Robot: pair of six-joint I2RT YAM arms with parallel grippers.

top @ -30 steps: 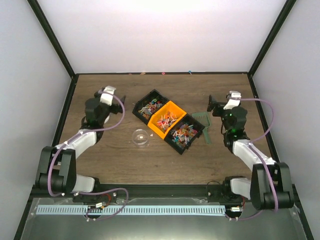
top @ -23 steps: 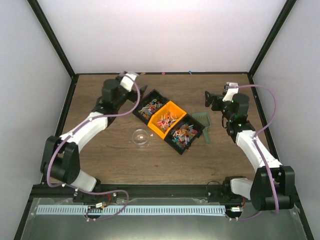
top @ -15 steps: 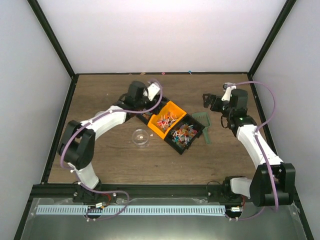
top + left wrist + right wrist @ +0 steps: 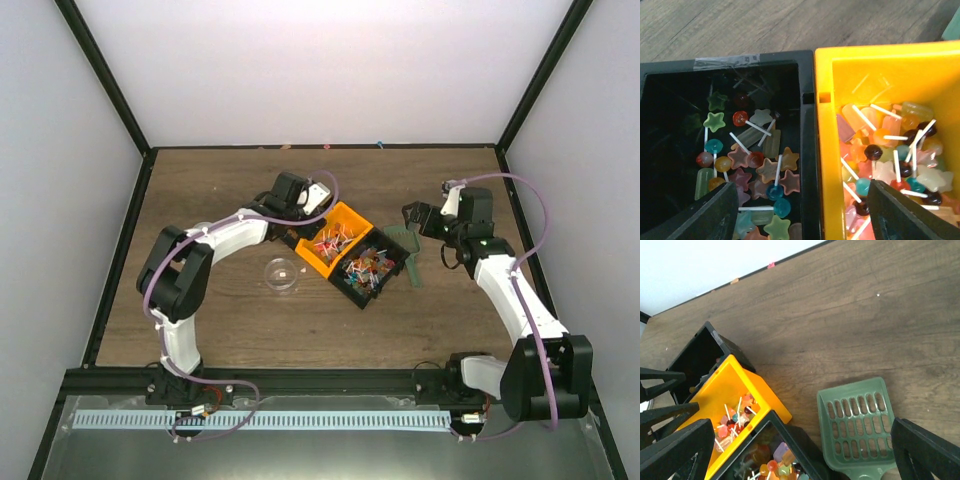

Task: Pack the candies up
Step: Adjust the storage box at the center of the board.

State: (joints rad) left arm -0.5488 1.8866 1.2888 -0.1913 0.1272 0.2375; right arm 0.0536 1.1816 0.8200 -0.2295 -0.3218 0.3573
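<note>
Table (image 4: 200, 190) of dark wood, with 2 robot arms reaching over 3 bins set corner to corner in a diagonal row at its middle. The left gripper (image 4: 802, 192) hangs low over the walls where the far black bin (image 4: 807, 130) meets the orange bin (image 4: 860, 65), its fingers spread wide and holding nothing. The right gripper (image 4: 413, 218) hovers above the green scoop (image 4: 856, 415), jaws likewise wide and empty. The scoop lies flat on the wood just beside the near black bin (image 4: 345, 287), with no finger on it. A small clear jar (image 4: 282, 274) stands apart from the bins on their near left side. It looks close to empty, though whether anything lies inside is too small to tell. The candies (image 4: 760, 165), star, ball and stick shapes in mixed colours, lie heaped in all 3 bins. Judged from this, packing has barely begun: nothing is lifted, and scooping the sweets and filling the jar appear to lie ahead.
</note>
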